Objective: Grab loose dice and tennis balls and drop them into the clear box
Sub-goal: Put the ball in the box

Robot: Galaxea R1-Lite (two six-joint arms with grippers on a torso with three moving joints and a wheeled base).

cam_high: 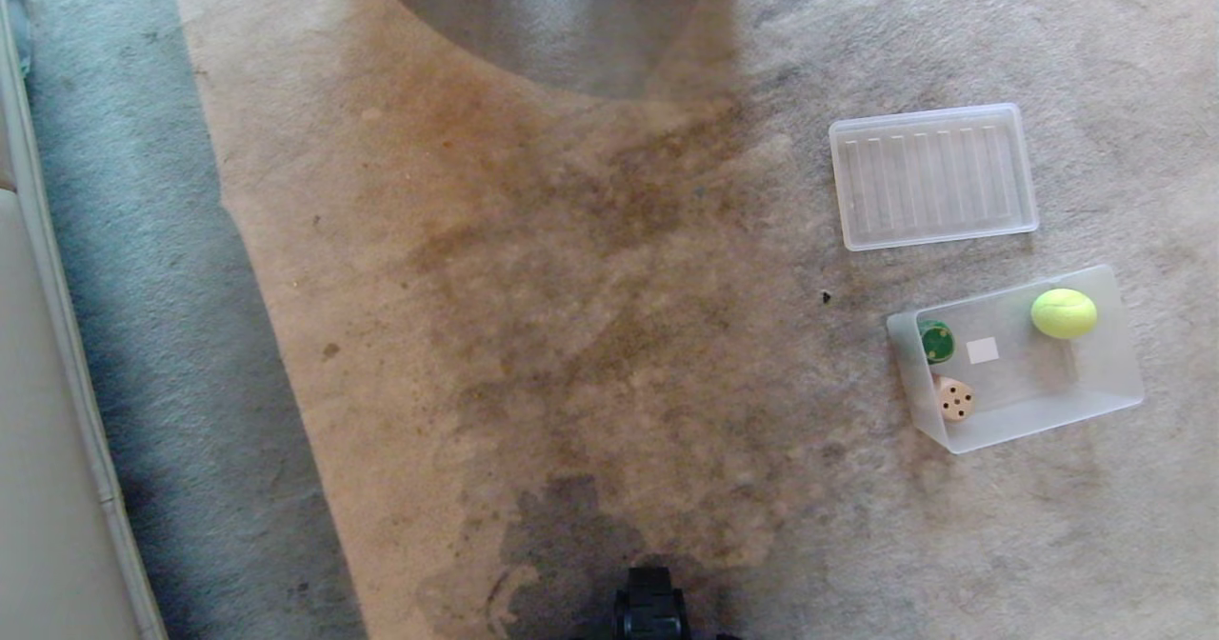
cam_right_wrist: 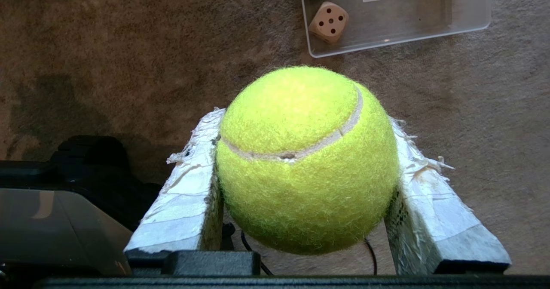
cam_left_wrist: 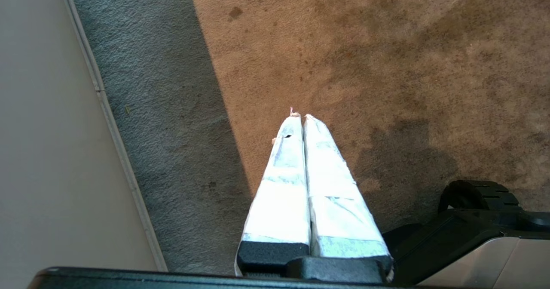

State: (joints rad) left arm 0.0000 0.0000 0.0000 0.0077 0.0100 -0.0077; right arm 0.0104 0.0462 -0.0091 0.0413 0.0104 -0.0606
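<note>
Gripped tennis ball (cam_right_wrist: pixel 307 160); clear box (cam_high: pixel 1105 402) seemingly three-filled.

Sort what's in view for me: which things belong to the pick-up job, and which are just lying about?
Job:
- tennis ball clamped in the right gripper
- clear box on the carpet
- in the box: second tennis ball, dark green die, tan die

Lying about:
- ribbed lid beyond the box
- white sticker on the box floor
- left gripper, jaws shut, empty
</note>
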